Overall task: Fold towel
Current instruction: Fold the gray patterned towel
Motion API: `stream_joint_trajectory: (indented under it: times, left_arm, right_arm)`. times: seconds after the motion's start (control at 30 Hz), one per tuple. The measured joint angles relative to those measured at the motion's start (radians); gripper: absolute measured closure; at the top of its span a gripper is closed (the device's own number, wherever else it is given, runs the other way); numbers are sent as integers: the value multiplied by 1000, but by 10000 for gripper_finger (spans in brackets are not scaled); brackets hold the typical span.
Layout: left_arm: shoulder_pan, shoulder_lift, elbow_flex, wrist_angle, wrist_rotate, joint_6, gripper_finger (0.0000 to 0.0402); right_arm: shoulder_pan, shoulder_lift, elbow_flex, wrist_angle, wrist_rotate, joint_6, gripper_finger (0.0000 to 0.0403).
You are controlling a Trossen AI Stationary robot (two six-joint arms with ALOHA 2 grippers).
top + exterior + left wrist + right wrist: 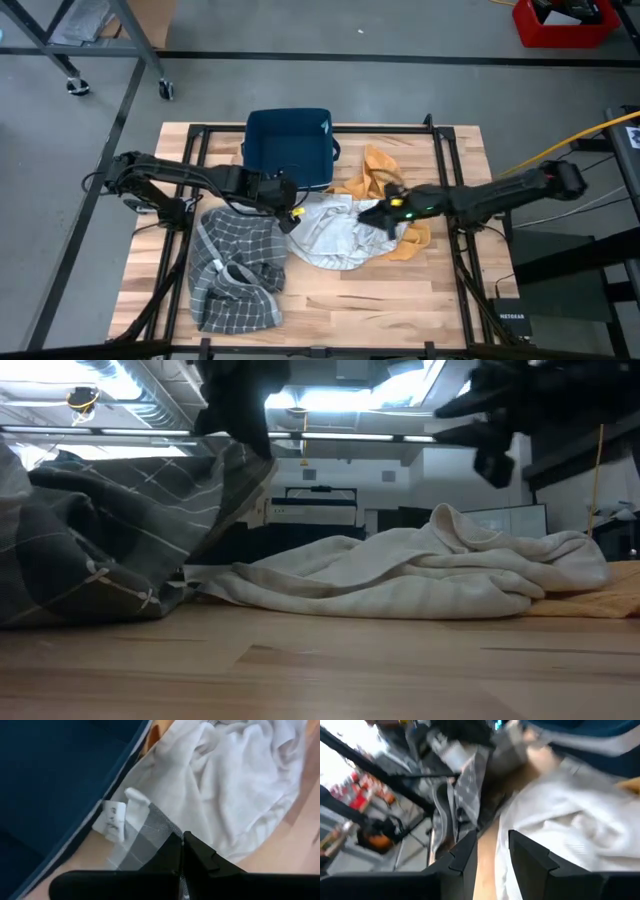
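Observation:
A grey checked towel [235, 270] lies crumpled on the table's near left, and one corner is drawn up to my left gripper [287, 206], which is shut on it. A white towel [335, 232] lies bunched at the middle, over an orange cloth [412, 243]. My right gripper [368, 215] hovers open above the white towel's right part, its fingers [465, 855] apart with nothing between them. In the low view it [490, 455] hangs clear of the white towel [430, 570]. My left gripper pinches a corner of the grey checked towel [152, 827] between its two shut fingers, close to a white label [115, 820]. The fingers slant down from above. That corner is lifted and drawn up [235, 470], while the rest of the towel lies bunched on the table.
A dark blue bin [288, 148] sits at the table's far middle, just beyond both grippers. More of the orange cloth [378, 168] lies at the far right. Bare wood [390, 300] shows along the near edge. Black frame rails [445, 190] run beside the table.

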Motion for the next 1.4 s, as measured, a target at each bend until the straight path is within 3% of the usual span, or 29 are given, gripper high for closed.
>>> stream_joint_trajectory:
  times: [0.27, 0.53, 0.73, 0.97, 1.07, 1.4]
  left_arm:
    - [-1, 0, 1, -111, -2, 57, 401]
    - [0, 0, 0, -168, -2, 116, 401]
    - [0, 0, 1, -168, -2, 167, 401]
    - [-1, 0, 0, -164, -2, 188, 401]
    - [0, 0, 1, -163, -2, 207, 401]
    - [0, 0, 0, -158, -2, 218, 401]
  right_arm:
    - [-1, 383, 219, -178, -93, 48, 288]
    - [-3, 610, 318, -344, -97, 122, 288]
    - [-33, 630, 328, -598, -7, 125, 288]
    - [-168, 582, 317, -847, 328, 123, 288]
    - [-260, 569, 314, -895, 419, 120, 288]
    - [-596, 568, 314, -767, 444, -32, 288]
